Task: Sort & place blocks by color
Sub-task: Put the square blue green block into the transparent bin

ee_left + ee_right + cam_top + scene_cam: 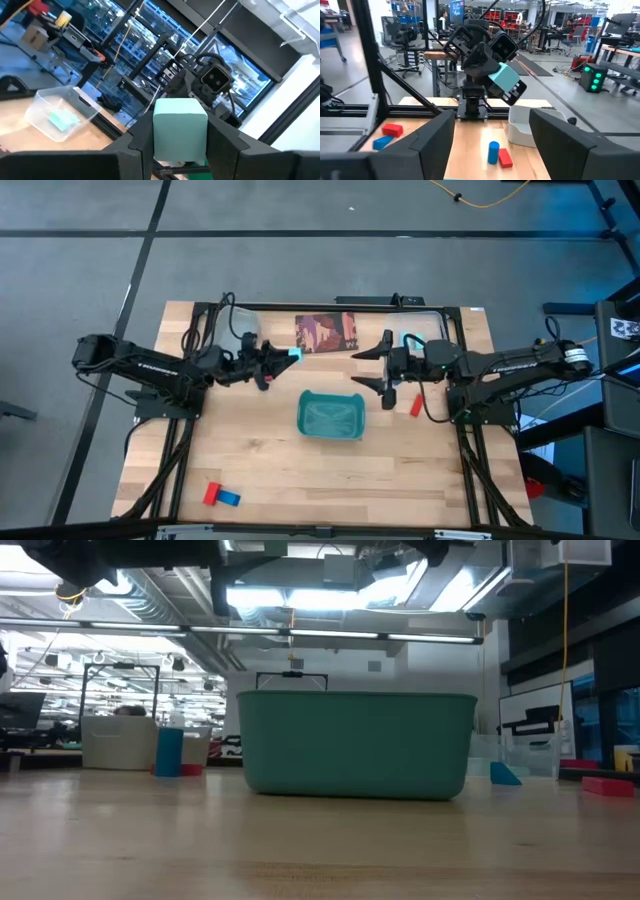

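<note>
High view: the left gripper (285, 357) hangs just beyond the teal tray (331, 416), clamped on a light cyan block (293, 355). The right gripper (371, 369), jaws apart and empty, sits beside the tray's far right corner. A red block (416, 406) lies right of the tray; a red and blue pair (221, 496) lies near the table's front left.

Left wrist view: the fingers (227, 140) pinch the cyan block's side faces.

Judgement: small, rigid, light, smooth-faced; grip opposite flat sides, centred.

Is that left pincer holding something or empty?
Holding: the left pincer is shut on a light cyan rectangular block, wedged between its fingers above the table.
</note>
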You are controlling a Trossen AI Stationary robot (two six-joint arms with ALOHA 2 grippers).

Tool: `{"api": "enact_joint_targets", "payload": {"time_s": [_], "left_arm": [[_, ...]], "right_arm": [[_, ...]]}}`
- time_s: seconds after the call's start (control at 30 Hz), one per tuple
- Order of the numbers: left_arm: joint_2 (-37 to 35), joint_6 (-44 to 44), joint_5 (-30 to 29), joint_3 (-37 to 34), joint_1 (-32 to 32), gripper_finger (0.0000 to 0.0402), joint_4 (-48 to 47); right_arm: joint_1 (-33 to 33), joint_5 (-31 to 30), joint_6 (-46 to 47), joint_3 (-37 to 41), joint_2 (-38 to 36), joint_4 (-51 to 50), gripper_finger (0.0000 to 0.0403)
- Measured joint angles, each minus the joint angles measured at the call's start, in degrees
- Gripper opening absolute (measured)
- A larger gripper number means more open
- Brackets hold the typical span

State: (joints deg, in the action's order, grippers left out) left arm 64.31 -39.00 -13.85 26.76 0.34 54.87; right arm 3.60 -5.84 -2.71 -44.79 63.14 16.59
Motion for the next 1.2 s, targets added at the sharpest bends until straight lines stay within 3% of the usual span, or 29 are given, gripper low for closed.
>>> {"api": "enact_joint_targets", "payload": {"time_s": [0.3, 0.5, 1.2], "left_arm": [[8.21, -3.89, 7.52, 9.09, 0.0, 0.0123, -3.4], [11.03, -7.82, 11.03, 14.37, 0.04, 0.0123, -4.32], [12.5, -16.9, 9.87, 16.11, 1.2, 0.0123, -8.95]], "right_arm": [[0.0, -0.18, -8.97, -8.84, 10.59, -3.51, 0.0262], [0.02, -2.08, -12.95, -12.54, 13.35, -3.09, 0.0262], [0.02, -0.22, -15.96, -13.17, 15.29, 0.0, 0.0262]]}}
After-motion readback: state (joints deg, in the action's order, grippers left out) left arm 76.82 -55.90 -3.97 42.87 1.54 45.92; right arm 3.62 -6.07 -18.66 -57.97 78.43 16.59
